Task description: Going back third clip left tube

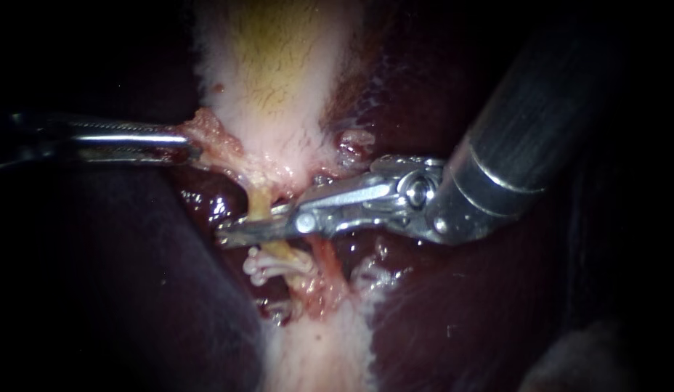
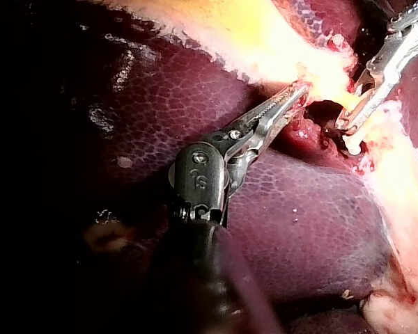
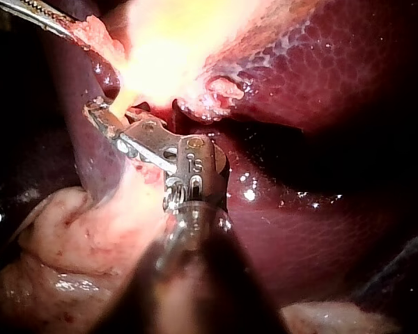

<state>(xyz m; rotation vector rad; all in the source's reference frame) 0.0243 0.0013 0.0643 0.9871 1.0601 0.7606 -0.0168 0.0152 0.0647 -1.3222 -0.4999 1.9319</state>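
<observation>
the left instrument [image 1: 188, 149] came in level from the left, its jaws closed flat on a ragged pink tag of tissue at the lower edge of the gallbladder [image 1: 279, 65], one jaw on each side of the tag. the gallbladder hung pale and fuzzy with a yellow streak down its middle, and dark red liver [image 1: 439, 312] lay around and below it. from the gallbladder's narrow end the left tube [image 1: 258, 203] ran down as a thin yellowish strand, and the reddish right tube [image 1: 326, 265] lay just beside it. the right instrument [image 1: 239, 232] reached in from the upper right, and its long slim jaws crossed the left tube, one jaw in front of the strand and the other behind. in the left wrist view a narrow gap showed between those jaws, so they stood slightly apart, astride the tube and not clamped on it. just beyond the jaws, on the side away from the gallbladder, white clips [image 1: 268, 267] sat across the left tube, their rounded ends sticking out sideways; their number could not be made out.
</observation>
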